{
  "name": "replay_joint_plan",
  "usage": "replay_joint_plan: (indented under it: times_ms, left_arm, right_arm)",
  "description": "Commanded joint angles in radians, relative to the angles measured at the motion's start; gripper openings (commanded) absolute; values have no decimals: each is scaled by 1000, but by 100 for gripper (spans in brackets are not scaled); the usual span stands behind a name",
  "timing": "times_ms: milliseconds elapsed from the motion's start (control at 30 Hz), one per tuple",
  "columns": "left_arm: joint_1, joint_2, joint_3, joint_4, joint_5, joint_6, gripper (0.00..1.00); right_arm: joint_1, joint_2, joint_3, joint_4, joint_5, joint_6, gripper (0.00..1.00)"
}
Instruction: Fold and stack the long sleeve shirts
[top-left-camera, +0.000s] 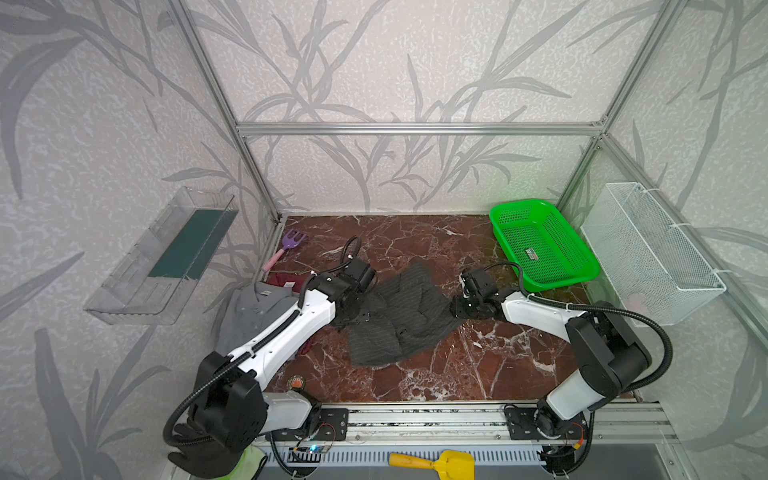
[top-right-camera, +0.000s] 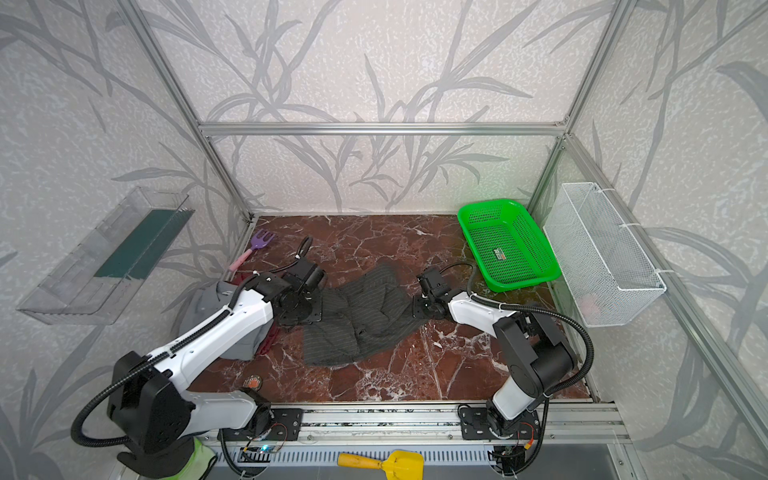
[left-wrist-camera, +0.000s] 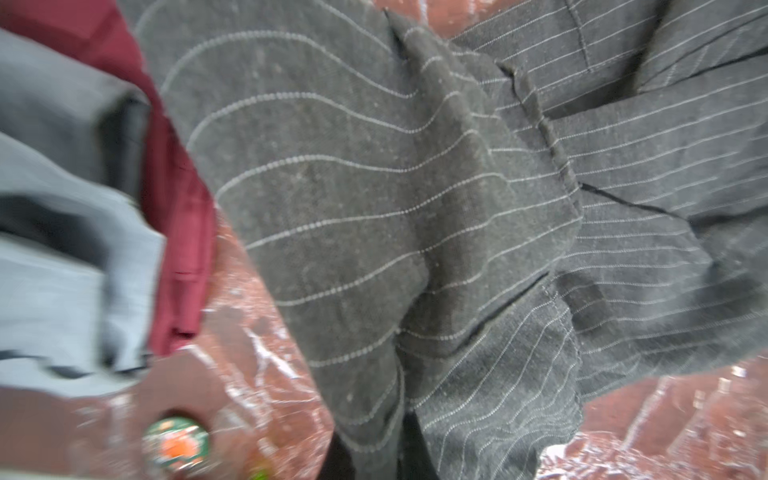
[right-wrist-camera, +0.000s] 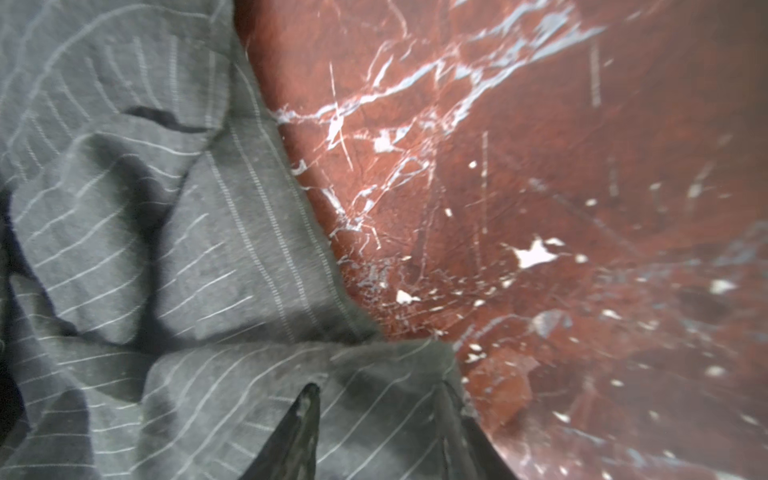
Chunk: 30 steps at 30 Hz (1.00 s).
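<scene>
Your left gripper (top-left-camera: 356, 319) was clamped tight on the left edge of the striped shirt (top-left-camera: 399, 320). Your right gripper (top-left-camera: 456, 309) was open over the shirt's right corner, not holding it yet. The shirt lay rumpled mid-table (top-left-camera: 415, 374), drawn to a taper at the right. The grey shirt (top-left-camera: 253, 311) and red shirt (left-wrist-camera: 183, 232) were heaped just beside its left edge.

The step looked like spreading the cloth flat before folding. It called for you to close the right gripper on the cloth, then draw both grips apart evenly and low, and to keep the left edge off the heap. A jerk risked slipping the left hold.

Your left forearm slanted in from the front rail with its wrist bent down over the cloth. Your right elbow stood high and its forearm reached in low.
</scene>
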Motion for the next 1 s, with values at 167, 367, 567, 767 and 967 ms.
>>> replay_joint_plan:
  times_ms: [167,367,567,767,967]
  left_arm:
    - [7,186,276,-308,-137,106,0]
    - [2,331,411,-433,-212,131,0]
    - [-65,478,567,-573,-342,146,0]
    - [-126,601,693,-670,-442,119,0]
    - [-207,757,889,-745,-482,81,0]
  right_arm:
    - [24,-28,-28,67,-84,34,46]
    - [25,-68,-62,102,-114,51,46]
    - [23,-76,-72,121,-157,70,46]
    - [24,-101,-90,146,-178,85,46]
    - [24,-103,-105,166,-188,121,46]
